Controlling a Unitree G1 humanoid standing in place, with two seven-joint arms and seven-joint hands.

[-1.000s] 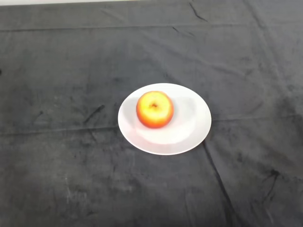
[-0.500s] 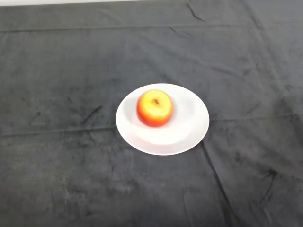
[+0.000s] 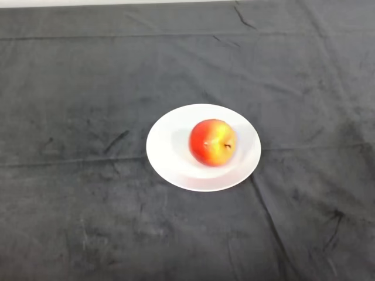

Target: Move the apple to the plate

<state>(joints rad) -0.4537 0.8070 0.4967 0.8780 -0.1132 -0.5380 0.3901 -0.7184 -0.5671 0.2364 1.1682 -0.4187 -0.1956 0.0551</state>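
A red and yellow apple (image 3: pixel 212 142) lies on a white round plate (image 3: pixel 167 147) in the middle of the table. It rests near the plate's centre, tipped on its side with the stem end facing right. No part of the robot shows in the head view.
A dark, creased cloth (image 3: pixel 76 105) covers the whole table. Its far edge runs along the top of the view.
The apple has rolled from the plate's left part to its centre and tipped over, its stem end now facing right instead of up.
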